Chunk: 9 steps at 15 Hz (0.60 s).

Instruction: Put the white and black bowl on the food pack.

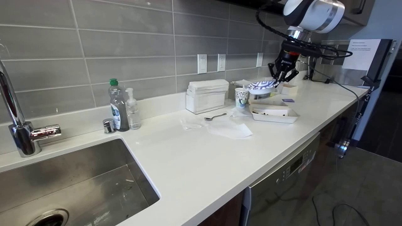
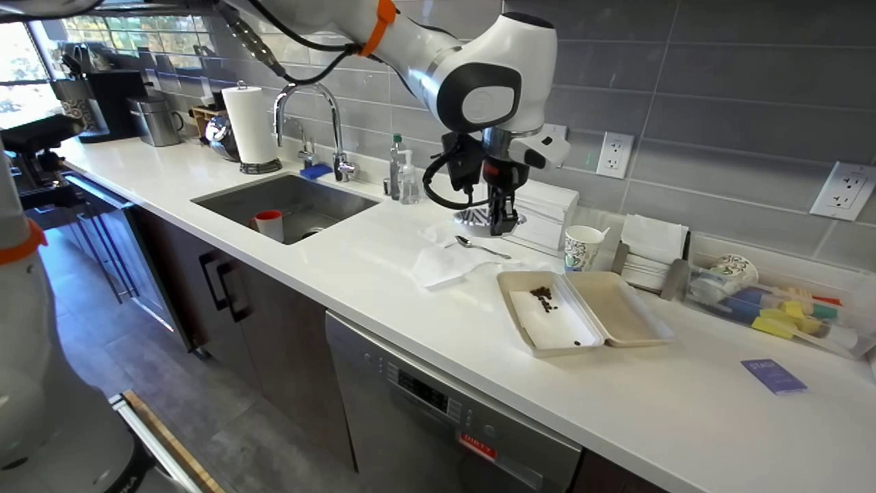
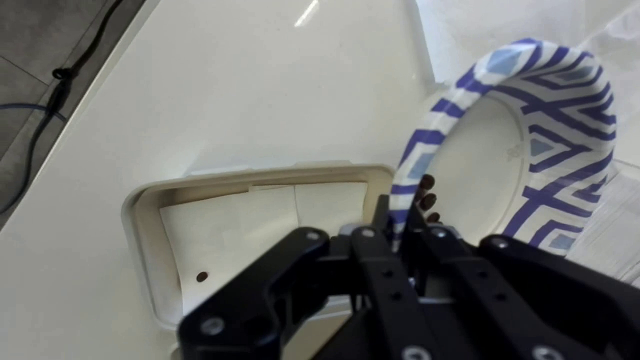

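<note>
Wrist view: the front edge of the counter [image 3: 250, 100] slants past the food pack [image 3: 156, 250], a strip of white surface separating the two. On the pack's side toward the sink [image 2: 315, 202], in an exterior view, lie loose white paper [image 2: 445, 267] and a spoon [image 2: 472, 244]; beyond them a broad stretch of counter runs to the sink. Toward the wall [image 2: 739, 96], a patterned paper cup [image 2: 582, 248] and a stack of folded napkins [image 2: 650, 239] stand near the pack, with a clear bin [image 2: 787, 270] beside the stack. On the side away from the sink, a purple card [image 2: 773, 376] lies apart from the pack.

The arm [image 2: 527, 61] reaches over the counter from the front side of the pack, wrist bent so that the gripper [image 3: 396, 220] points down. Its two fingers [image 3: 381, 215] are clamped on the rim of the bowl [image 3: 505, 155], one inside, one outside.

The bowl hangs in the air, apart from the pack; in the wrist view its rim overlaps the pack's end. It is round and shallow, white, with dark blue-violet angular bands and light blue patches around its rim and sloping side, and a plain pale bottom. Dark brown pieces [image 3: 428, 202] show against that bottom, next to the gripped rim. Similar pieces lie in the pack.
</note>
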Each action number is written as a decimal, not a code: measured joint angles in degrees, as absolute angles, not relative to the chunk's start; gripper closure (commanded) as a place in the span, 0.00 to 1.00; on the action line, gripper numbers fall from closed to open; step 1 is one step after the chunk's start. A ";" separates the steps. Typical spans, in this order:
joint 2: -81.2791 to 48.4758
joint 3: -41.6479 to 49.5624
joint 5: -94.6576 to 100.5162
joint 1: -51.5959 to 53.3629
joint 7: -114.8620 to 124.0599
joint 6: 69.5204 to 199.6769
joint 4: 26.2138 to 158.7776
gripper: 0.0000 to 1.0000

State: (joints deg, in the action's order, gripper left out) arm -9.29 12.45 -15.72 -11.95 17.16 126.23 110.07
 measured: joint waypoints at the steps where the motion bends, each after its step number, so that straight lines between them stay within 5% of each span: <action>1: -10.58 12.75 -15.84 -12.18 18.59 126.23 108.81 0.99; 9: -21.81 13.60 -19.82 -14.43 26.84 126.29 97.92 0.99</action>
